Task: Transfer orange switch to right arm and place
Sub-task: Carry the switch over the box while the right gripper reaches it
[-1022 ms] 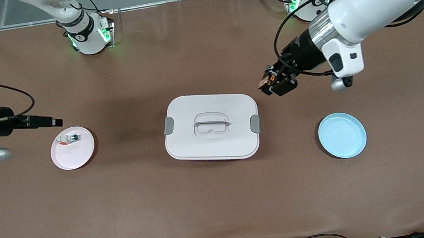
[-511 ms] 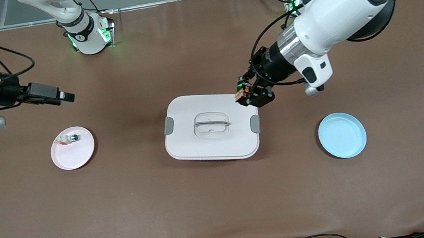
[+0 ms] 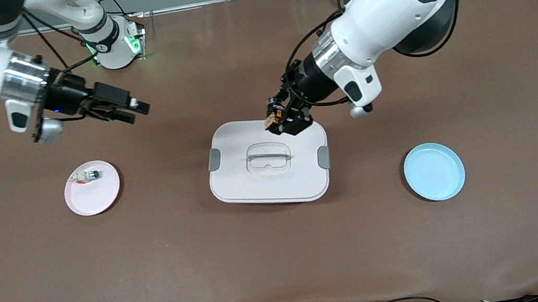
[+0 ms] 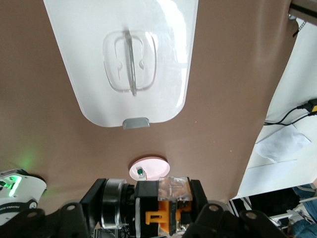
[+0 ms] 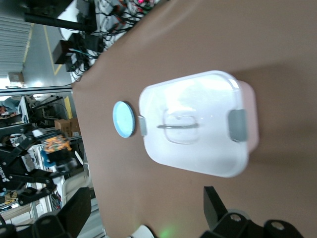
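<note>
My left gripper (image 3: 277, 121) is shut on the orange switch (image 3: 270, 117), a small black and orange block with a clear cap. It hangs over the edge of the white lidded box (image 3: 252, 185) that lies nearest the robots' bases. In the left wrist view the orange switch (image 4: 166, 208) sits clamped between the black fingers (image 4: 214, 218), with the box (image 4: 158, 74) below. My right gripper (image 3: 136, 113) is open and empty, up in the air over bare table toward the right arm's end. In the right wrist view its fingers (image 5: 214, 203) stand wide apart.
A pink plate (image 3: 93, 196) holding a small white, green and red piece (image 3: 84, 176) lies toward the right arm's end. A blue plate (image 3: 434, 171) lies toward the left arm's end. The box has a clear handle (image 3: 268, 158) and grey clips (image 3: 323, 157).
The left arm has carried the switch toward the right arm's end, from over bare table to over the box's edge. The right arm has swung toward the table's middle, gripper still open.
</note>
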